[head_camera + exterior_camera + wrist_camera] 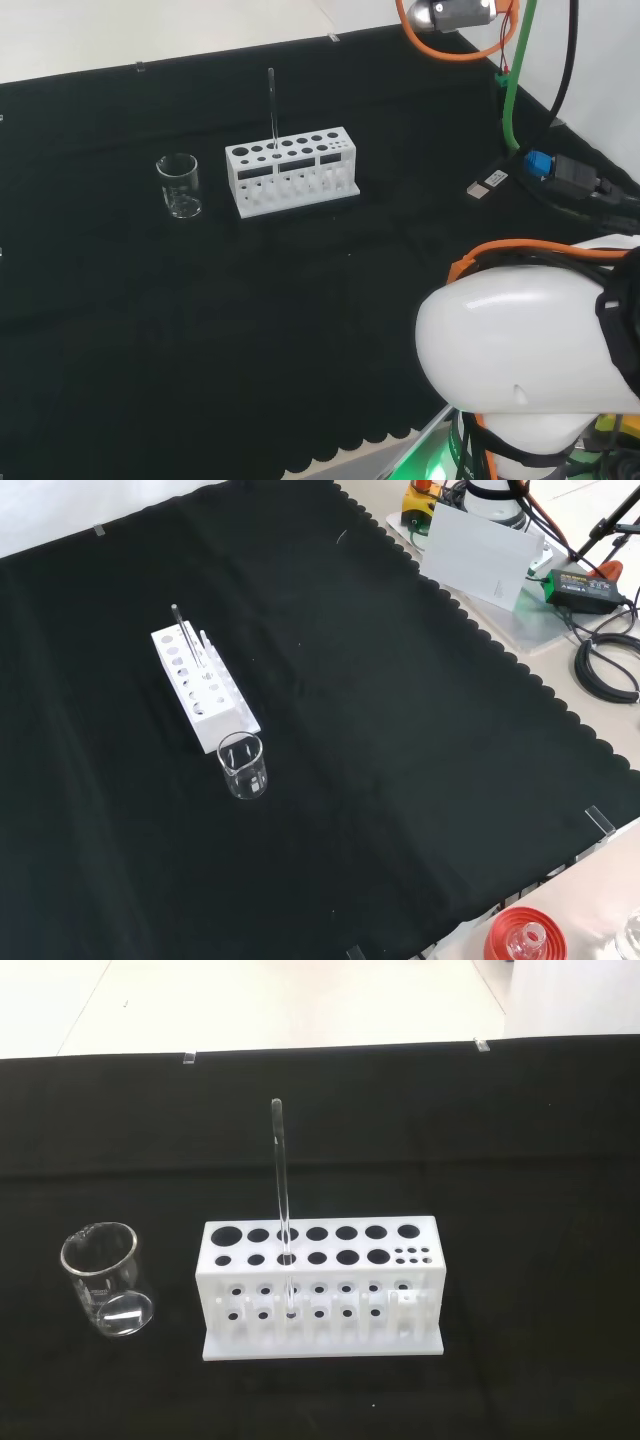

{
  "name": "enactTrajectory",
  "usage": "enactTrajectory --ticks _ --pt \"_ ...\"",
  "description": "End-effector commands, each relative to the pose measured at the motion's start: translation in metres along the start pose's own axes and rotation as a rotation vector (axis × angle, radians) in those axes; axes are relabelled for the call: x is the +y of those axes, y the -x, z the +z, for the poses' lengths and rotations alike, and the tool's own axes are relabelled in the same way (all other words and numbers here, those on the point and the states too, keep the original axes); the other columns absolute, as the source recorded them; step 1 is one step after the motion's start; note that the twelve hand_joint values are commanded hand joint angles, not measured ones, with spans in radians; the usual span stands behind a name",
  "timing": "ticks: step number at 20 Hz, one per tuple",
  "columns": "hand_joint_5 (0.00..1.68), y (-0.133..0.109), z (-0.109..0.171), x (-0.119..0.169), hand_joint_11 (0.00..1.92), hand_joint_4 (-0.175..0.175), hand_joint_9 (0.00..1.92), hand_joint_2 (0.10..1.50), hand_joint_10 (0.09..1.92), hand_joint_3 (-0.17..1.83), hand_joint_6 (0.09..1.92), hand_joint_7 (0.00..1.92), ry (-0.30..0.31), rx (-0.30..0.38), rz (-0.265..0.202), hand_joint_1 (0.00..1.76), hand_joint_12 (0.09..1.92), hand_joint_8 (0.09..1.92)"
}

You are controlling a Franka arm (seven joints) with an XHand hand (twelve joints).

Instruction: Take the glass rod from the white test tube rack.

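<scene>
Rod (281, 1185) stands upright in a front-row hole of the rack (320, 1285), top well clear, so easy to pinch from above. Beaker (108, 1280) sits just beside (mind it). Hand's state: can't tell.

We find no legible text. Faint print on the beaker (106, 1282), just beside the white test tube rack (320, 1285), cannot be read.
</scene>
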State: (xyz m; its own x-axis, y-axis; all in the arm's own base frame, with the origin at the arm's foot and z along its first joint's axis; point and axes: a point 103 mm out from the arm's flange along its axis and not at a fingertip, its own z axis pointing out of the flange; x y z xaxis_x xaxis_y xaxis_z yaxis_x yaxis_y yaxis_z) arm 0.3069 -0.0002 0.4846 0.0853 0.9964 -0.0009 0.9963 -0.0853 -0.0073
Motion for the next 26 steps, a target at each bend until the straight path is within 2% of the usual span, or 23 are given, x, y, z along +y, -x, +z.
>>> enactTrajectory --ticks 1,3,9,10,11,12,15,18,23,24,26 --pt "0.05 0.006 -0.084 -0.092 0.12 -0.051 0.13 0.88 0.58 0.38 0.14 0.09 0.105 0.008 0.063 0.65 1.05 0.3" --pt "0.01 0.004 -0.091 -0.099 0.03 -0.051 0.03 0.89 0.54 0.39 0.09 0.02 0.111 0.029 0.064 0.66 0.99 0.21" --pt "0.0 0.002 -0.094 -0.1 0.0 -0.047 0.0 0.9 0.55 0.39 0.09 0.0 0.108 0.035 0.06 0.66 1.03 0.16" --pt "0.0 0.003 -0.093 -0.1 0.0 -0.047 0.0 0.9 0.55 0.39 0.09 0.0 0.107 0.034 0.06 0.66 1.04 0.16" --pt "0.0 0.015 -0.093 -0.104 0.0 -0.047 0.0 0.9 0.56 0.39 0.09 0.0 0.112 0.051 0.067 0.66 1.05 0.16" --pt "0.0 0.019 -0.093 -0.106 0.0 -0.046 0.0 0.9 0.56 0.39 0.09 0.0 0.11 0.047 0.045 0.66 1.05 0.16" --pt "0.0 0.021 -0.093 -0.107 0.0 -0.046 0.0 0.9 0.6 0.39 0.09 0.0 0.108 0.041 0.049 0.66 1.09 0.2" --pt "0.01 0.009 -0.091 -0.106 0.0 -0.047 0.0 0.9 0.69 0.39 0.09 0.0 0.108 0.024 0.04 0.65 1.17 0.27" --pt "0.02 -0.004 -0.086 -0.109 0.0 -0.047 0.0 0.9 0.74 0.4 0.09 0.0 0.102 0.05 0.045 0.65 1.22 0.35" --pt "0.02 0.009 -0.086 -0.114 0.0 -0.047 0.0 0.9 0.75 0.4 0.09 0.0 0.105 0.073 0.055 0.65 1.22 0.36" --pt "0.03 0.015 -0.086 -0.117 0.0 -0.047 0.0 0.89 0.77 0.41 0.09 0.0 0.105 0.057 0.045 0.65 1.23 0.37"
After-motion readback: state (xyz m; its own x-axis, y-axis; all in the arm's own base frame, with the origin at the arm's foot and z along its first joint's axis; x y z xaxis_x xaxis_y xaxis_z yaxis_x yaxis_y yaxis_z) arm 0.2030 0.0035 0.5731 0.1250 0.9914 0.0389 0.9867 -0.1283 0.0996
